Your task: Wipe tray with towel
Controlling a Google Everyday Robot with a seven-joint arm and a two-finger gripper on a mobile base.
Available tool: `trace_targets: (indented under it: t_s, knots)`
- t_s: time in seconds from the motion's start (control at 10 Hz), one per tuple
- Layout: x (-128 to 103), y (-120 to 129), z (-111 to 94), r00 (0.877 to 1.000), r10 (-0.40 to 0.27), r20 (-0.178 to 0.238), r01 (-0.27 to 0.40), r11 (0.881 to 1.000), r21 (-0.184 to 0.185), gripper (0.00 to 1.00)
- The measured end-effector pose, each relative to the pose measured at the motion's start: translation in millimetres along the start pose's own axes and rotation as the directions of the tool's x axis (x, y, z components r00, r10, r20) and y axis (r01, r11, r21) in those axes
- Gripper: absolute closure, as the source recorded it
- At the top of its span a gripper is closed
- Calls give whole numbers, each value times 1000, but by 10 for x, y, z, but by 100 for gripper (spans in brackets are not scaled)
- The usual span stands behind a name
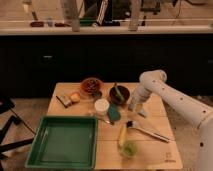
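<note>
A green rectangular tray (pixel 35 155) lies at the front left of the wooden table (pixel 155 150) and holds nothing. A small teal folded piece that may be the towel (pixel 114 113) lies near the table's middle, right of the tray's far corner. My gripper (pixel 136 107) hangs at the end of the white arm (pixel 170 95), low over the table just right of a dark bowl (pixel 120 94). It is to the right of the teal piece and apart from it, and well away from the tray.
A red-brown bowl (pixel 91 85), a white cup (pixel 102 106), a small block and an orange item (pixel 68 98) stand behind the tray. A banana (pixel 121 135), a green cup (pixel 129 148) and a metal utensil (pixel 147 131) lie at the front right. A dark counter runs behind.
</note>
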Motion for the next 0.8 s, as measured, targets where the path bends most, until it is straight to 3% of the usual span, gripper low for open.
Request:
trace_targets:
  t_s: [0.8]
  knots:
    - [346, -210, 362, 995, 94, -16, -94, 996, -7, 20]
